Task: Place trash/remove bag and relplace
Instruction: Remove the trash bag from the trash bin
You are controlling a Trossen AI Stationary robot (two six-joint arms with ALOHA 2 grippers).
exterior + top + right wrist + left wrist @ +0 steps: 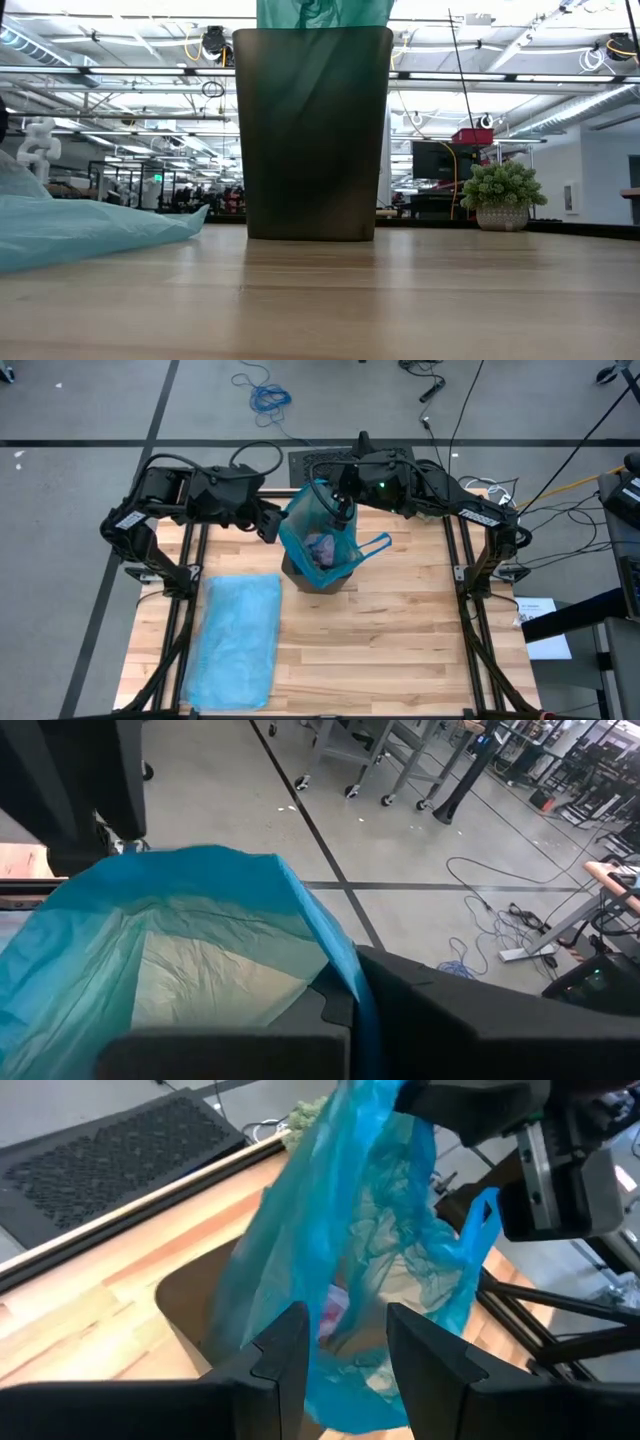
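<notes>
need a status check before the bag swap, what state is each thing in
blue plastic bag in the bin: lifted at its rim, trash inside
dark bin: upright
flat blue spare bag: lying on the table
left gripper: open beside the bag
right gripper: shut on the bag's rim

The bag (318, 530) in the bin (312, 140) is looking like thin, crinkled, translucent blue plastic. The bin is showing smooth, dark, matt plastic. The table (400, 630) is showing pale wood planks with a satin sheen. At seven o'clock, a spare bag (238, 640) is lying flat, same filmy plastic.
</notes>
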